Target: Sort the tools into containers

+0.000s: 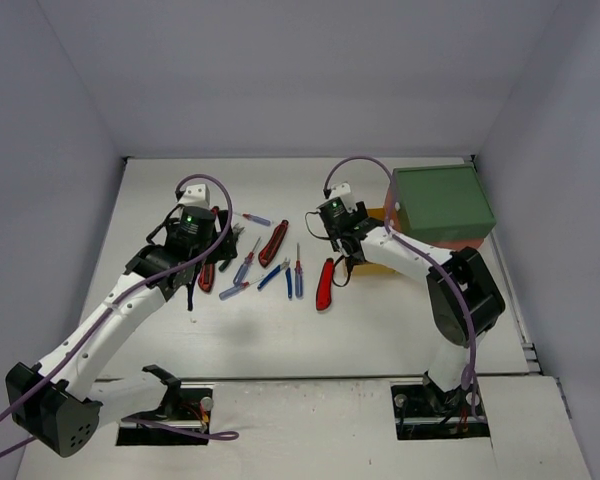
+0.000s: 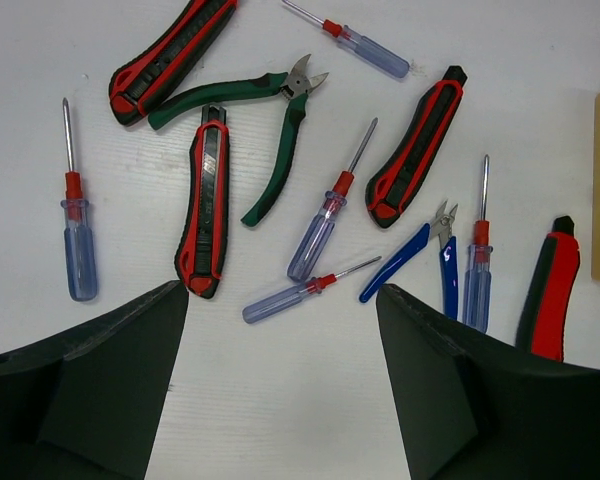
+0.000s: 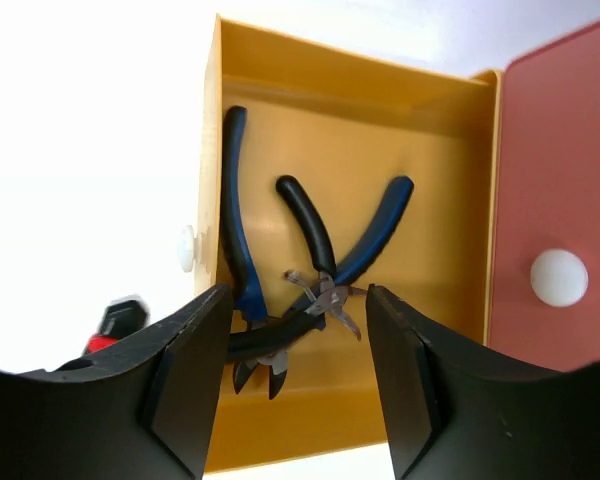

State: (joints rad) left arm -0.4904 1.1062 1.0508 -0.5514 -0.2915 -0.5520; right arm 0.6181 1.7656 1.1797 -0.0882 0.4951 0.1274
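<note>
With the right claw (image 3: 295, 300) spread and empty over the yellow drawer (image 3: 420, 150), pliers (image 3: 315, 240) lying just beneath it, the drop looks finished; next calls for fetching another of the tools (image 2: 205, 210) under the spread, empty left claw (image 2: 280, 290).

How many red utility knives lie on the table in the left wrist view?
4 utility knives: top left; left of centre; right of centre; far right, its lower end hidden. More may lie outside this view.

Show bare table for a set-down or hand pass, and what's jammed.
Free: the near strip of table between tools and arm bases; the far strip behind the tools, left of the drawers. Crowded: the tools mid-table; yellow drawer holds pliers.
</note>
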